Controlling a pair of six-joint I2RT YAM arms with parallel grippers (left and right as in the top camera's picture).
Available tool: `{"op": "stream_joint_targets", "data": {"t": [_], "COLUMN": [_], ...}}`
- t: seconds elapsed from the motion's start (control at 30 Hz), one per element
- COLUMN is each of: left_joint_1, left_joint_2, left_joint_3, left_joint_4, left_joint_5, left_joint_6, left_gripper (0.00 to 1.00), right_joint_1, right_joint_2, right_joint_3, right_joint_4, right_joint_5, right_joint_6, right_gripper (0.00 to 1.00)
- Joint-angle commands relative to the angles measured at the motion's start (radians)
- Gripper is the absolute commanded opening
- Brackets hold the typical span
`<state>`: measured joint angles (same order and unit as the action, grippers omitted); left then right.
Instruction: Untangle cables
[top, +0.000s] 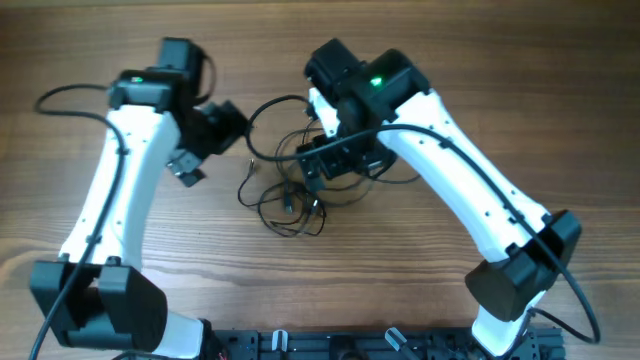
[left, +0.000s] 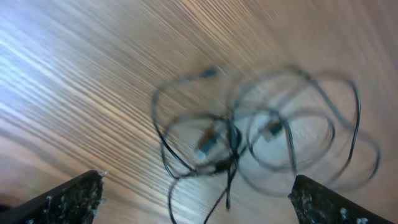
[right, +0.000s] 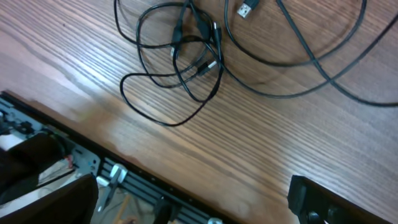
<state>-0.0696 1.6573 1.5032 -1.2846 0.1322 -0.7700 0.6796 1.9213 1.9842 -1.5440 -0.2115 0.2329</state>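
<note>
Ahead of both arms' fingers (left: 68, 199) lie tangled cables (left: 231, 148)

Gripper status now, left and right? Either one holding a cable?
Left gripper: open, holding nothing.
Right gripper: open, holding nothing; the cables lie loose on the table.

Robot lab, wooden table (top: 350, 285), metal rail (right: 146, 185)

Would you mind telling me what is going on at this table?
Thin black cables lie tangled in overlapping loops on the wooden table, not yet separated. The left gripper and the right gripper both hover open near the pile, holding nothing.
</note>
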Motion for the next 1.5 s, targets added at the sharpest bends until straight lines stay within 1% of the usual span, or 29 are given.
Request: {"op": "stream_joint_targets", "data": {"t": [0.0,0.13,0.23,0.3,0.33,0.37,0.4,0.5,0.57,0.6,0.67,0.7,0.73,0.77,0.8,0.83,0.93,0.97,1.0,1.03,1.07,1.1,1.17,1.23,1.27,1.3,1.4,1.43,1.47], "left_joint_1": [0.149,0.307,0.362,0.364,0.364,0.363,0.362,0.362,0.362,0.362,0.362,0.362,0.362,0.362,0.362,0.362,0.347,0.327,0.304,0.268,0.218,0.178,0.089,0.026,0.0,-0.018,-0.055,-0.062,-0.069], "left_joint_2": [0.011,0.011,0.011,0.011,0.011,0.011,0.011,0.011,0.011,0.011,0.011,0.011,0.011,0.011,0.011,0.011,0.011,0.011,0.011,0.011,0.011,0.011,0.011,0.011,0.011,0.011,0.011,0.011,0.011], "left_joint_3": [-0.001,-0.001,-0.001,-0.001,-0.001,-0.001,-0.001,-0.001,-0.001,-0.001,-0.001,-0.001,-0.001,-0.001,-0.001,-0.001,-0.001,-0.001,-0.001,-0.001,-0.001,-0.001,-0.001,-0.001,-0.001,-0.001,-0.001,-0.001,-0.001], "left_joint_4": [-0.035,-0.083,-0.101,-0.113,-0.112,-0.111,-0.111,-0.111,-0.111,-0.111,-0.111,-0.109,-0.108,-0.108,-0.108,-0.108,-0.108,-0.107,-0.104,-0.096,-0.085,-0.08,-0.076,-0.048,-0.032,-0.024,0.01,0.013,0.017], "left_joint_5": [0.061,0.061,0.053,0.01,0.001,0.001,0.001,0.001,0.001,0.001,0.001,0.001,0.001,0.001,0.001,0.001,0.002,0.002,0.009,0.027,0.043,0.047,0.105,0.227,0.298,0.332,0.337,0.342,0.359], "left_joint_6": [-0.031,-0.023,-0.023,-0.023,-0.023,-0.024,-0.023,-0.024,-0.023,-0.023,-0.023,-0.023,-0.023,-0.023,-0.023,-0.023,-0.023,-0.021,-0.013,0.021,0.047,0.048,0.066,0.16,0.209,0.225,0.299,0.301,0.318], "left_gripper": [1.0,1.0,1.0,1.0,1.0,1.0,1.0,1.0,1.0,1.0,1.0,1.0,1.0,1.0,1.0,1.0,1.0,0.97,0.88,0.86,0.86,0.86,0.89,0.89,0.92,0.94,0.95,0.95,0.93], "right_joint_1": [0.019,0.038,0.056,0.066,0.069,0.071,0.071,0.083,0.097,0.101,0.103,0.103,0.103,0.103,0.103,0.103,0.103,0.103,0.103,0.103,0.103,0.102,0.101,0.088,0.081,0.073,0.072,0.072,0.072], "right_joint_2": [0.033,0.055,0.088,0.088,0.088,0.088,0.088,0.088,0.088,0.088,0.088,0.088,0.088,0.088,0.088,0.088,0.079,0.069,0.052,0.026,-0.005,-0.037,-0.095,-0.146,-0.162,-0.174,-0.178,-0.178,-0.178], "right_joint_3": [0.003,0.003,-0.035,-0.142,-0.231,-0.314,-0.367,-0.482,-0.546,-0.571,-0.586,-0.586,-0.586,-0.586,-0.586,-0.58,-0.5,-0.444,-0.387,-0.304,-0.221,-0.145,-0.066,-0.04,-0.04,-0.04,-0.04,-0.04,-0.04], "right_joint_4": [0.052,0.091,0.11,0.183,0.25,0.299,0.33,0.455,0.558,0.61,0.655,0.671,0.684,0.694,0.698,0.694,0.615,0.573,0.536,0.491,0.46,0.442,0.446,0.475,0.489,0.491,0.454,0.449,0.452], "right_joint_5": [0.047,0.009,0.01,0.009,0.001,-0.006,-0.006,-0.006,-0.006,-0.006,-0.005,-0.005,0.007,0.025,0.037,0.036,0.032,0.031,0.032,0.032,0.032,0.032,0.033,0.036,0.035,0.035,0.035,0.035,0.032], "right_joint_6": [0.006,0.004,0.003,0.004,0.01,0.01,0.001,-0.058,-0.077,-0.076,-0.076,-0.076,-0.075,-0.075,-0.073,-0.069,0.034,0.06,0.066,0.066,0.066,0.066,0.075,0.154,0.164,0.164,0.167,0.185,0.204], "right_gripper": [1.0,1.0,1.0,0.99,0.95,0.88,0.86,0.85,0.83,0.81,0.75,0.68,0.54,0.35,0.09,0.04,0.04,0.04,0.04,0.04,0.04,0.04,0.04,0.04,0.04,0.04,0.04,0.04,0.04]}}
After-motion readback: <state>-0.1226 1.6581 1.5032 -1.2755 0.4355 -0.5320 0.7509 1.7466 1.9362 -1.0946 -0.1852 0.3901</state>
